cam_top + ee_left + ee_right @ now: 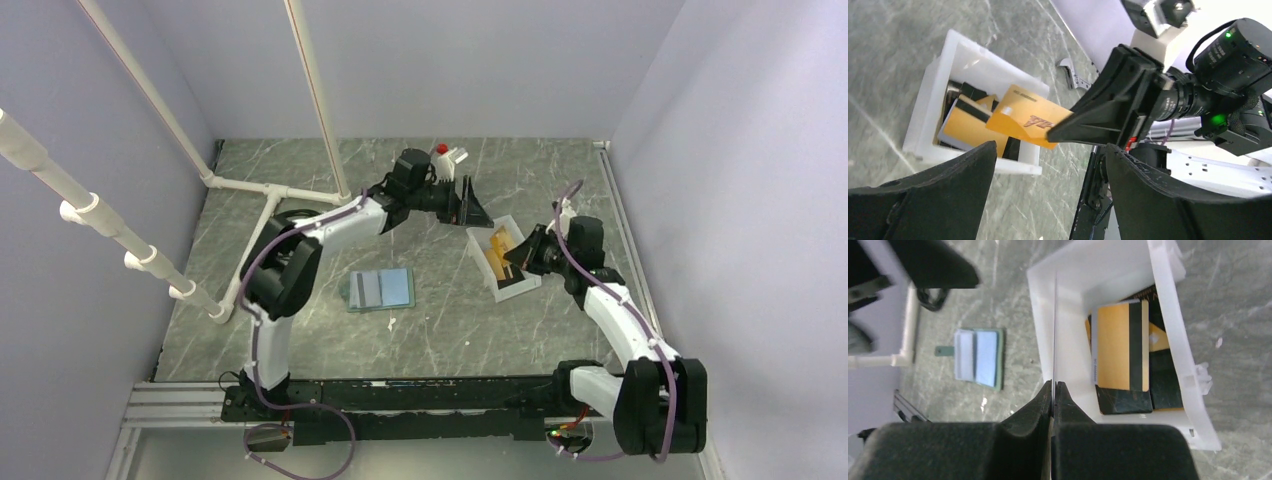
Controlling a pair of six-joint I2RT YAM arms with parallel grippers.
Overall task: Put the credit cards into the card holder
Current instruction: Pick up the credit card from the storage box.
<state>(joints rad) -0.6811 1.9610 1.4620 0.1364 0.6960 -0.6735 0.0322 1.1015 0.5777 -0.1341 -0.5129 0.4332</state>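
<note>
1. One orange card (1023, 119), with gold lettering on its face, is pinched by one edge in the right gripper (1053, 387), whose jaws are closed on it. It hangs over one edge of the white bin (979, 56), clear of the cards below.
2. The card holder (381, 289) lies open and flat on the table (450, 340), blue inside up. It is well apart from the bin, to its left in the overhead view. I cannot tell whether any slot already holds a card; the pale patch on one half could be a card or lining.
3. Judged from this, the task is early. One card is out of the bin and none is clearly stowed, so carrying and slotting are left.
4. Inside the bin a striped orange card (1120, 345) lies on top, black magnetic band up, over several dark cards (1125, 401). Another orange corner shows beside it.
5. The left gripper (470, 205) hovers just beside the bin's far end, jaws wide apart, holding nothing.
</note>
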